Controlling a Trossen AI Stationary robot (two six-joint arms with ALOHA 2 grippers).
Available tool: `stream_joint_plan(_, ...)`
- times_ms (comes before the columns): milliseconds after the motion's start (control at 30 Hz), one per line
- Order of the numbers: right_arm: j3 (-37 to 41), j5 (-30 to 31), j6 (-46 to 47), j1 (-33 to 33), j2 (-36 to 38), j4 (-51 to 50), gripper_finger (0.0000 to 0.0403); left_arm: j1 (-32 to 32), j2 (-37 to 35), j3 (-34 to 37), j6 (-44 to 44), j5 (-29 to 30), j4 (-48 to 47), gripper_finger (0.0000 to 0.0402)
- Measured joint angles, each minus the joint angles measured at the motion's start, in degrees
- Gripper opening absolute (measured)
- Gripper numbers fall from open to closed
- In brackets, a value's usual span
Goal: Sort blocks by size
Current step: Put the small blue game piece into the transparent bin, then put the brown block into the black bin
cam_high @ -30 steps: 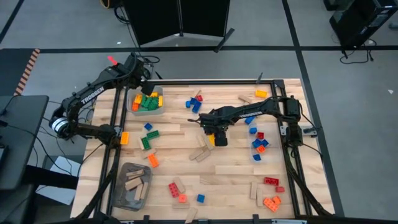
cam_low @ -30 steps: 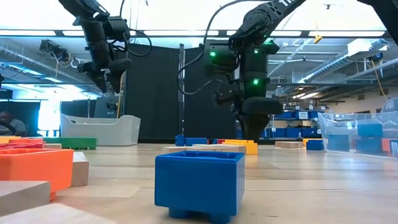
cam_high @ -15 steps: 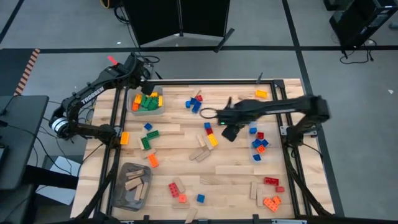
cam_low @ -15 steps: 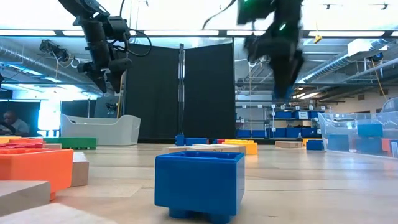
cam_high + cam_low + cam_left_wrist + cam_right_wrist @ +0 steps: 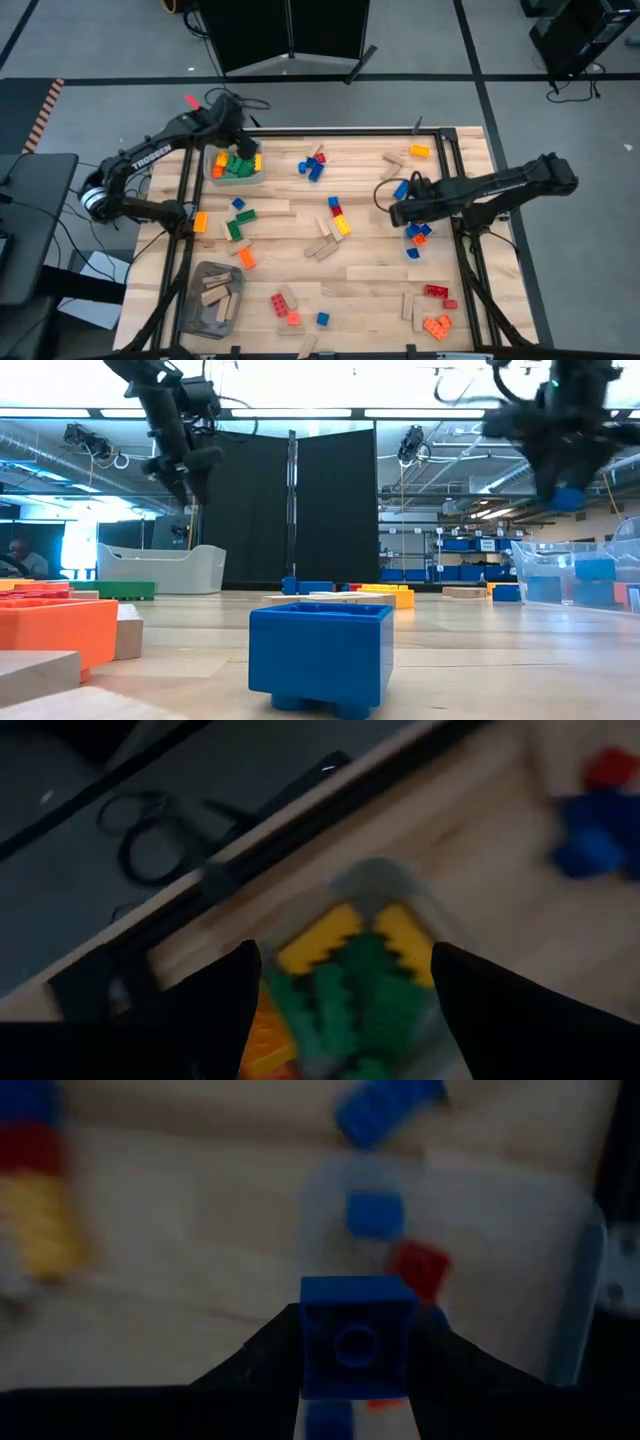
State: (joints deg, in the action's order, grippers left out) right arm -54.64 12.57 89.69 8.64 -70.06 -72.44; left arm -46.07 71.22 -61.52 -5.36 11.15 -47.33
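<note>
Plainly, the right gripper (image 5: 358, 1355) holds a small blue brick (image 5: 357, 1336) clamped between its two fingers, its hollow underside facing the wrist camera. That wrist view alone shows the grip; from above the right gripper (image 5: 398, 212) is only a dark shape over the table's right side, the brick hidden under it. In the low view the brick (image 5: 567, 498) shows as a blue spot at the tip of the gripper, held high off the wood. Just ahead of the fingers lies a clear bin (image 5: 575, 1280) with a blue piece (image 5: 374, 1213) and a red piece (image 5: 418, 1267) inside (its walls barely show from above, near the right edge).

Over the far left corner the left gripper (image 5: 345, 985) hangs with fingers spread wide and nothing between them. Below it sits a bin (image 5: 215, 172) of green, yellow and orange bricks (image 5: 236, 165); from the low view its contents are hidden behind its pale wall (image 5: 160, 572).

Loose blocks lie scattered over the table (image 5: 370, 285): a red-blue-yellow row (image 5: 338, 216) near the middle, tan wooden pieces (image 5: 321, 245) beside it, red and orange bricks (image 5: 436, 310) at the near right corner. A grey bin (image 5: 215, 298) at the near left corner holds wooden pieces. One blue cube (image 5: 320, 657) fills the low view's foreground.
</note>
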Motion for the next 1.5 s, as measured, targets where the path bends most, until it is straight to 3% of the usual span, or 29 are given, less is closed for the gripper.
stream_joint_plan(133, 3.8, -2.1, 3.2, 2.2, 0.0, 0.2, 0.0156, 7.8, 0.0, 0.0, -3.1, 0.2, 2.7, 0.0300)
stream_joint_plan(333, 4.0, -2.0, 1.9, 4.8, 0.0, -2.4, 0.0276, 19.7, 0.0, 0.0, -7.1, 4.5, 4.8, 0.0300)
stream_joint_plan(433, 4.0, -2.0, 1.8, 5.7, 0.0, -6.0, 0.0317, 24.5, 0.0, 0.0, -12.6, 8.2, 4.8, 0.0300)
stream_joint_plan(567, 4.0, -1.9, 0.4, 7.6, 1.8, -9.8, 0.0336, 29.5, 0.0, 0.0, -19.4, 9.1, 4.8, 0.0300)
stream_joint_plan(733, 4.0, 0.7, 0.2, 10.6, 6.0, -11.0, 0.0330, 35.0, 0.0, 0.0, -25.6, 10.3, 4.8, 0.0300)
stream_joint_plan(900, 4.0, 4.4, 0.1, 12.0, 10.2, -11.0, 0.0314, 35.5, 0.1, 0.0, -32.7, 12.4, 5.8, 0.0300)
stream_joint_plan(1167, 4.0, 8.5, -0.5, 12.0, 12.5, -10.4, 0.0294, 32.9, 3.7, 0.0, -31.6, 10.6, 14.7, 0.0300)
stream_joint_plan(1333, 4.0, 8.6, -0.4, 12.0, 11.5, -9.2, 0.0287, 29.9, 11.0, -1.3, -29.0, 4.1, 24.7, 0.0300)
stream_joint_plan(1500, 4.0, 8.7, -0.3, 12.0, 10.4, -8.4, 0.0285, 25.8, 20.8, -10.4, -25.5, 3.9, 22.4, 0.0300)
